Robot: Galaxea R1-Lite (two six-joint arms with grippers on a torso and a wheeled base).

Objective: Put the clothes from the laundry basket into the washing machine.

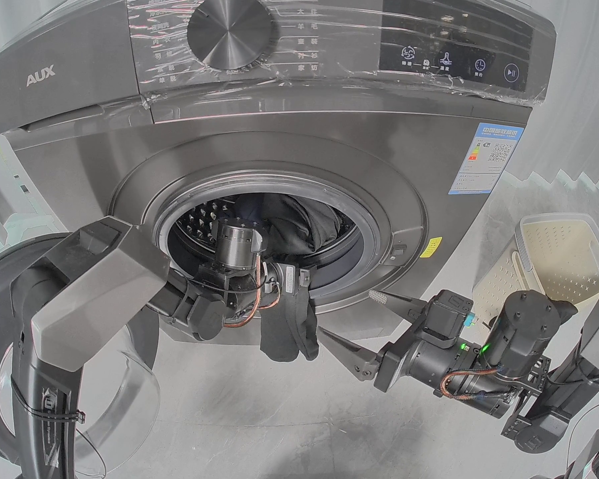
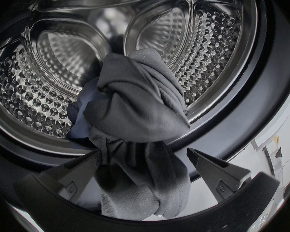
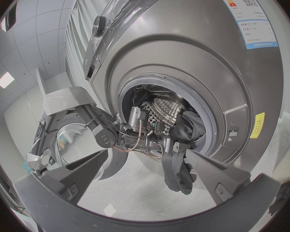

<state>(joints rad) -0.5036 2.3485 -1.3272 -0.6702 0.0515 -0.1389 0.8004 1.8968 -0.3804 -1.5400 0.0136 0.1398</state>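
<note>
A dark grey garment (image 1: 289, 330) lies over the lower rim of the washing machine's (image 1: 80, 167) round opening. One part is bunched inside the steel drum (image 2: 38, 91), the other hangs down outside. My left gripper (image 2: 145, 165) is at the rim, open, its fingers (image 2: 77, 174) on either side of the hanging cloth (image 2: 135, 107). A bluish cloth (image 2: 82, 113) lies under the grey one in the drum. My right gripper (image 1: 356, 327) hovers open and holds nothing, low and to the right of the opening. From there the garment (image 3: 177, 174) and my left gripper (image 3: 175, 145) are in sight.
The machine's door (image 1: 6, 340) stands swung open at the left, beside my left arm. A cream laundry basket (image 1: 559, 254) stands on the floor at the right, behind my right arm, with nothing visible in it. Grey floor lies in front of the machine.
</note>
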